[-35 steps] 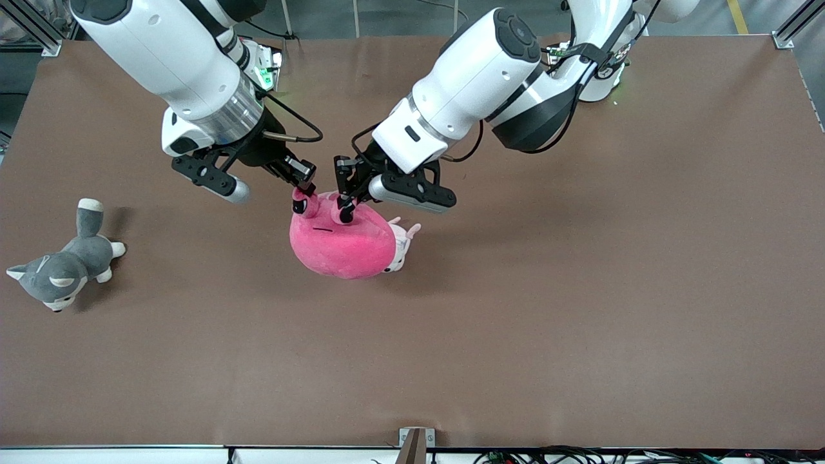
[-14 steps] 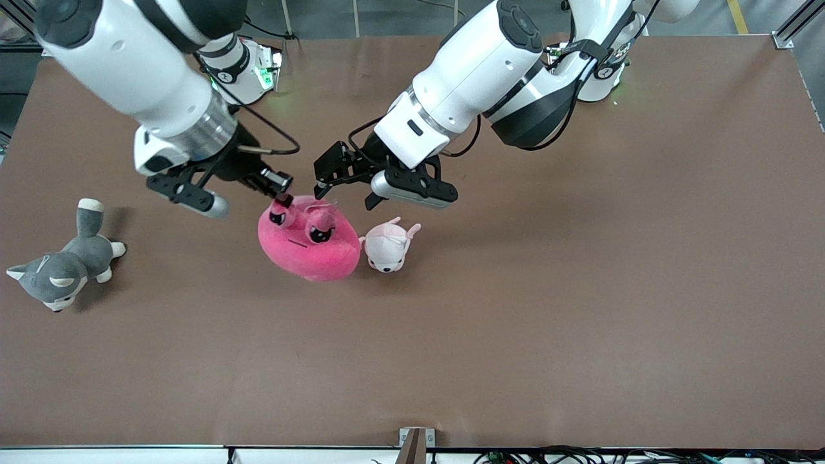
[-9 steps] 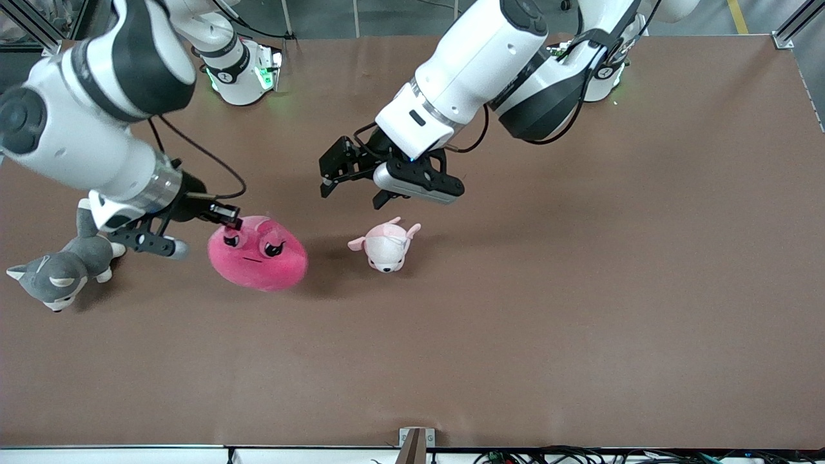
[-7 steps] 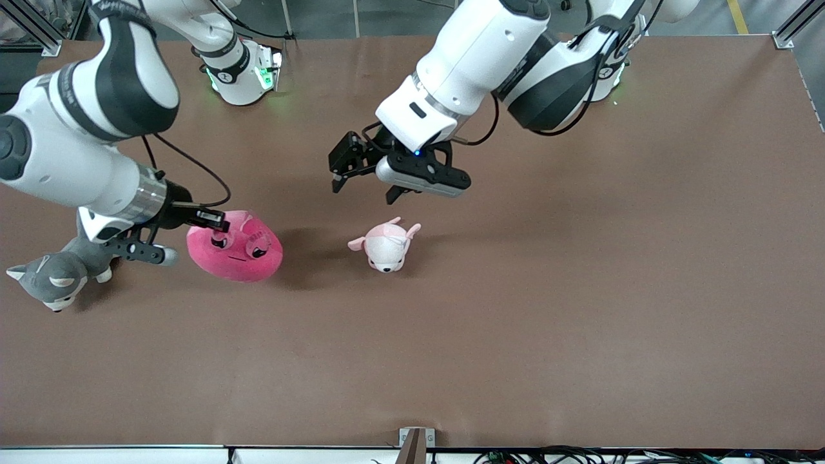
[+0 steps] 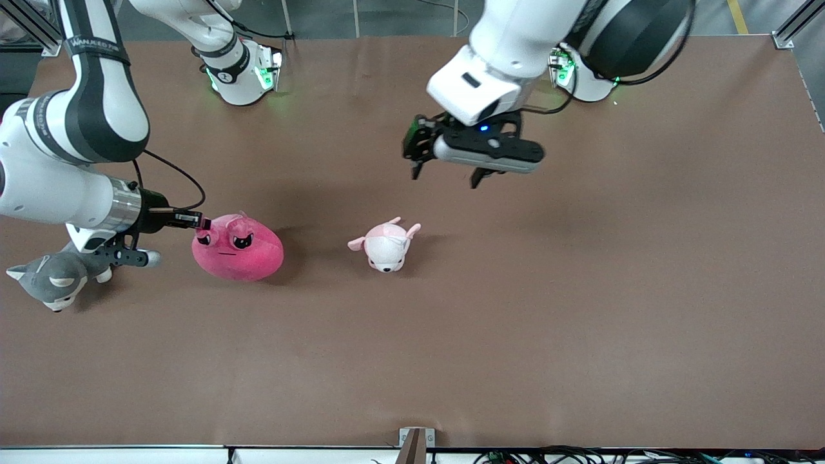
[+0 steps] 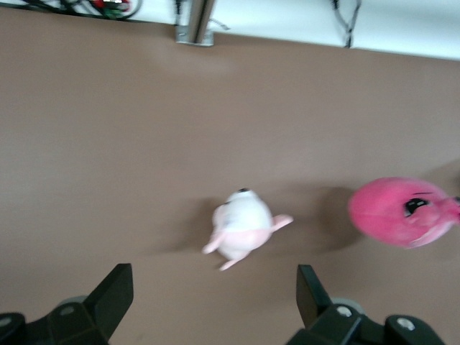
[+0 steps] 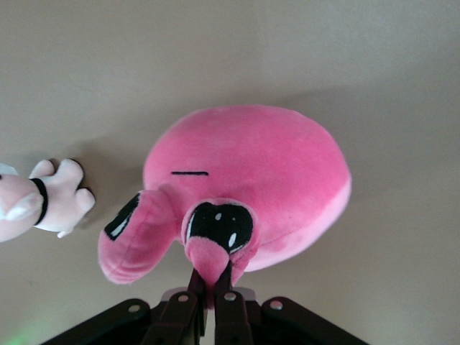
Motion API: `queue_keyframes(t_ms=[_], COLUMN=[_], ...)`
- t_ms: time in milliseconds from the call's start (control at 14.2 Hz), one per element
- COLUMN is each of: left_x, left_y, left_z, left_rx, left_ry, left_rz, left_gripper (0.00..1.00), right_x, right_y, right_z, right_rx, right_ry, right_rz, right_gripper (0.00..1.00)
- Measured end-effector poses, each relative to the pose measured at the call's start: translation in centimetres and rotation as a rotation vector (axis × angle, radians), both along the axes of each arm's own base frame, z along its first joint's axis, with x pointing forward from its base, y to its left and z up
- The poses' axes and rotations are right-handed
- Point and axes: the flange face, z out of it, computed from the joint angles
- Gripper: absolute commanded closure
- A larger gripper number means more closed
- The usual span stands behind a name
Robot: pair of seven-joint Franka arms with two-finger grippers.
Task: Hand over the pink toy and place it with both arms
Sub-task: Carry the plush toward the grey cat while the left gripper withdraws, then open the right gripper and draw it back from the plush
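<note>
The pink toy, a round hot-pink plush with angry black eyes, hangs over the brown table toward the right arm's end. My right gripper is shut on one of its ear nubs; the right wrist view shows the nub pinched between the fingers. The toy also shows in the left wrist view. My left gripper is open and empty, up over the table's middle, apart from the toy. Its fingertips stand wide.
A small pale pink-and-white puppy plush lies at the table's middle, also in the left wrist view. A grey-and-white husky plush lies beside my right wrist at the right arm's end of the table.
My left gripper let go of the pink toy and drew back and up toward its base. My right gripper carried the toy toward the right arm's end and is lowering it toward the table.
</note>
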Motion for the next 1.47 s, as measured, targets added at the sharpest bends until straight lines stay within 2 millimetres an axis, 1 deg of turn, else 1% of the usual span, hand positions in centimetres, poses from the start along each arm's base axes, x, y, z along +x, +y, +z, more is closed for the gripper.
queue_keyframes(t_ms=[140, 211, 351, 561, 702, 772, 842, 982, 1053, 1193, 1263, 1333, 1474], left_x=[-0.5, -0.6, -0.2, 1.4, 2.3, 2.8, 3.3, 4.1, 4.4, 4.5, 4.6, 4.6, 4.7], left_y=[2.9, 4.4, 7.7, 12.9, 15.6, 16.8, 18.1, 20.5, 21.6, 23.5, 24.0, 24.3, 24.4], left_z=[1.4, 1.9, 2.3, 1.6, 0.0, -1.2, -2.4, -4.1, -4.7, -5.5, -5.9, -6.2, -6.8], left_rx=[0.056, 0.081, 0.131, 0.17, 0.194, 0.206, 0.217, 0.229, 0.232, 0.239, 0.241, 0.243, 0.247], left_ry=[0.037, 0.054, 0.095, 0.14, 0.174, 0.198, 0.221, 0.259, 0.271, 0.292, 0.3, 0.307, 0.316], left_rz=[-0.011, -0.017, -0.025, 0.007, 0.018, 0.023, 0.031, 0.056, 0.067, 0.086, 0.089, 0.093, 0.094], left_gripper=[0.0, 0.0, 0.0, 0.0, 0.0, 0.0, 0.0, 0.0, 0.0, 0.0, 0.0, 0.0, 0.0], right_x=[-0.6, -0.8, -1.0, -0.8, -0.6, -0.4, -0.3, 0.1, 0.3, 0.5, 0.5, 0.7, 1.4], right_y=[-1.1, -1.2, -1.0, -0.9, -0.9, -1.0, -1.2, -1.7, -2.0, -2.6, -2.7, -2.8, -3.1], right_z=[-1.4, -1.9, -2.3, -3.6, -4.8, -5.5, -6.3, -7.7, -8.3, -8.7, -8.5, -8.2, -7.0], right_rx=[0.018, 0.026, 0.033, 0.036, 0.037, 0.037, 0.038, 0.037, 0.037, 0.039, 0.04, 0.042, 0.042], right_ry=[0.021, 0.028, 0.038, 0.051, 0.054, 0.055, 0.058, 0.057, 0.053, 0.044, 0.038, 0.029, -0.003], right_rz=[0.016, 0.019, 0.02, 0.019, 0.026, 0.029, 0.034, 0.038, 0.038, 0.042, 0.044, 0.052, 0.073], right_gripper=[1.0, 1.0, 0.99, 0.98, 0.97, 0.88, 0.73, 0.15, 0.0, 0.0, 0.0, 0.0, 0.0])
